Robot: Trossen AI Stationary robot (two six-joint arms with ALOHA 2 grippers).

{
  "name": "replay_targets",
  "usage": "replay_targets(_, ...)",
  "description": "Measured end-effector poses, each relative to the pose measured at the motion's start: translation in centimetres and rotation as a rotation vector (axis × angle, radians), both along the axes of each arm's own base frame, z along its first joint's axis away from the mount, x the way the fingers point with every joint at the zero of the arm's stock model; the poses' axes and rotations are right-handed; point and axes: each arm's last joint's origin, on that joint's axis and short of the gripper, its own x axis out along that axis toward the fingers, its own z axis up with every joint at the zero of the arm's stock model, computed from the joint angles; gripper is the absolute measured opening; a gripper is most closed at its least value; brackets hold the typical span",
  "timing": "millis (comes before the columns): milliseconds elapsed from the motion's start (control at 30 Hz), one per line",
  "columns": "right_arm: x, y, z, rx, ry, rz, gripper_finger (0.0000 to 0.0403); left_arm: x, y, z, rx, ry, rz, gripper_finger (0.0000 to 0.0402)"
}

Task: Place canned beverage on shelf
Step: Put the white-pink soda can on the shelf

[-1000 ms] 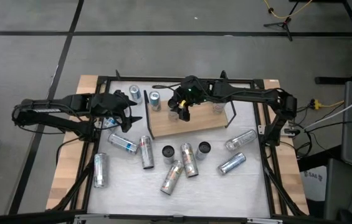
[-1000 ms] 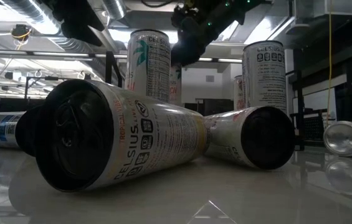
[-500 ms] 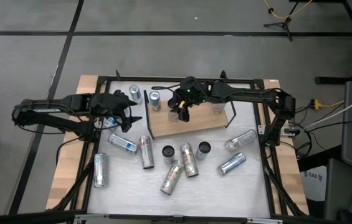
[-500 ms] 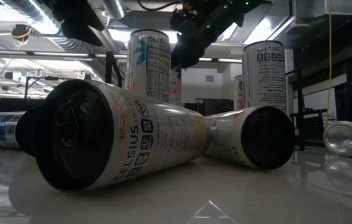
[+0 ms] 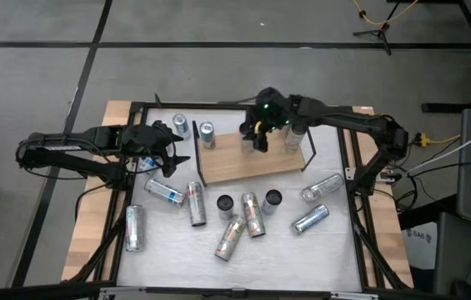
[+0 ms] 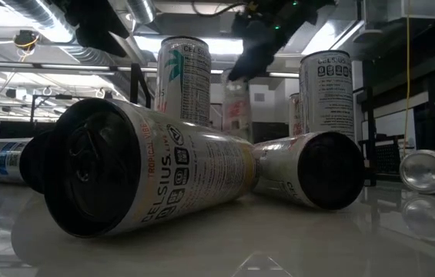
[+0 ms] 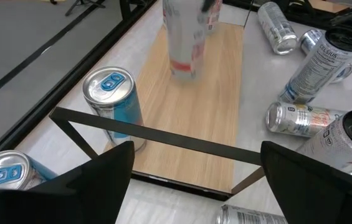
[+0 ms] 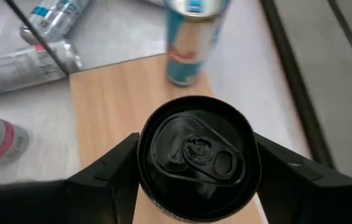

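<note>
Standing upright, black-topped can [image 8: 195, 155] in right tool [image 5: 259, 136] over shelf [image 5: 252, 162]

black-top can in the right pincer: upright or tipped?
Upright: the black-top can shows its lid facing the wrist camera, between the right pincer fingers, above the shelf.

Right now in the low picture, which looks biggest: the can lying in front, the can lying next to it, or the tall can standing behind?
1. Front lying can, though it's nearest the camera.
2 and 3. Tall standing can and second lying can look too alike to rank.
</note>
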Motion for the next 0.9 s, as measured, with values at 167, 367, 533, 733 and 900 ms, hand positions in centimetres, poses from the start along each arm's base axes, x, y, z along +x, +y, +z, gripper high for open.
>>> replay_targets(167, -1.6, -1.9, 0.3, 0.029, 0.022, -0.019, 0.0239, 0.0, 0.0, 0.0, 0.0, -0.002, 0.0, 0.0341)
replay_targets(367, -2.9, -3.6, 0.1, 0.036, 0.063, -0.062, 0.0239, 0.0, 0.0, 0.0, 0.0, -0.003, 0.0, 0.0341)
replay_targets(533, -3.6, -4.7, 0.3, 0.015, 0.057, -0.078, 0.0239, 0.0, 0.0, 0.0, 0.0, -0.003, 0.0, 0.0341)
replay_targets(733, -3.9, -5.5, 0.0, 0.007, 0.042, -0.102, 0.0239, 0.0, 0.0, 0.0, 0.002, -0.003, 0.002, 0.0341)
replay_targets(900, -3.8, -5.5, -1.6, 0.007, 0.04, -0.102, 0.0239, 0.0, 0.0, 0.0, 0.002, -0.003, 0.002, 0.0341)
